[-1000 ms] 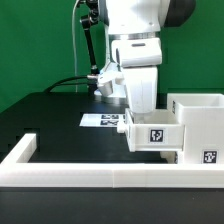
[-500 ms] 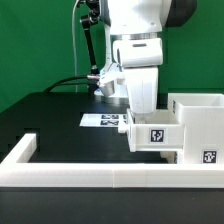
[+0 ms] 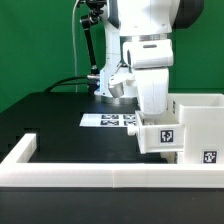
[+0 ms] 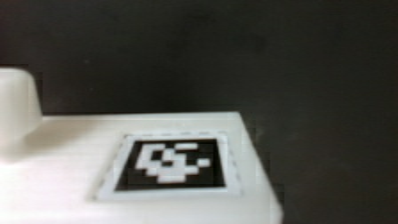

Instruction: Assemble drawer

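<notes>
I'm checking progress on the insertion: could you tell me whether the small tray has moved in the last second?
Yes. The small tray has shifted toward the exterior view's right, closer to the shell, judged against the marker board.

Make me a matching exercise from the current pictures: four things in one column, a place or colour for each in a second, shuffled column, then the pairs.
Things:
1. small tray
2. tall shell
3. marker board
4. border wall

Descriptions:
A. flat on the black table, in front of the arm's base
B. long and low, along the near edge
C. directly under the robot's wrist, tag facing the camera
D. at the exterior view's right edge, open on top

Pairs: 1-C, 2-D, 3-A, 4-B
</notes>
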Available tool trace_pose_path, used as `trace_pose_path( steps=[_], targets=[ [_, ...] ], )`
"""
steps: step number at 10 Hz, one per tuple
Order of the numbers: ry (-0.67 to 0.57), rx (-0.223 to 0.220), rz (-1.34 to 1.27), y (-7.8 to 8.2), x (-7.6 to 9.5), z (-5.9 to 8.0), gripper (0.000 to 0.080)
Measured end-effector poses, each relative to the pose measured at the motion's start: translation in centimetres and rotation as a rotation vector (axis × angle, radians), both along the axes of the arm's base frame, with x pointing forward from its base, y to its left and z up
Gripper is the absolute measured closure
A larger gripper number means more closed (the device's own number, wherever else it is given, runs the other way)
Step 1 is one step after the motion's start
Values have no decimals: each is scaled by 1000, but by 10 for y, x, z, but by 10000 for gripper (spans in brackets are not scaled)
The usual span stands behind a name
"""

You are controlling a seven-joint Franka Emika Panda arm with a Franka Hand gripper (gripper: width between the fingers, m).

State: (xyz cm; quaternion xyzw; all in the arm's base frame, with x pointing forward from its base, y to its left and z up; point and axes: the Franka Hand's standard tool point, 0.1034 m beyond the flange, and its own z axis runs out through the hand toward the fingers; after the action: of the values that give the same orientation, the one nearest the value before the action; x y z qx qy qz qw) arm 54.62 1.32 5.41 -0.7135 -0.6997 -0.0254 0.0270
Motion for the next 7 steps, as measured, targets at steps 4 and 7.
trace_pose_path(
  steps=[4, 7],
  targets=[
    [-3, -2, -1, -1, 0, 3, 513],
    [-1, -19, 2, -5, 4, 26, 200]
  ],
)
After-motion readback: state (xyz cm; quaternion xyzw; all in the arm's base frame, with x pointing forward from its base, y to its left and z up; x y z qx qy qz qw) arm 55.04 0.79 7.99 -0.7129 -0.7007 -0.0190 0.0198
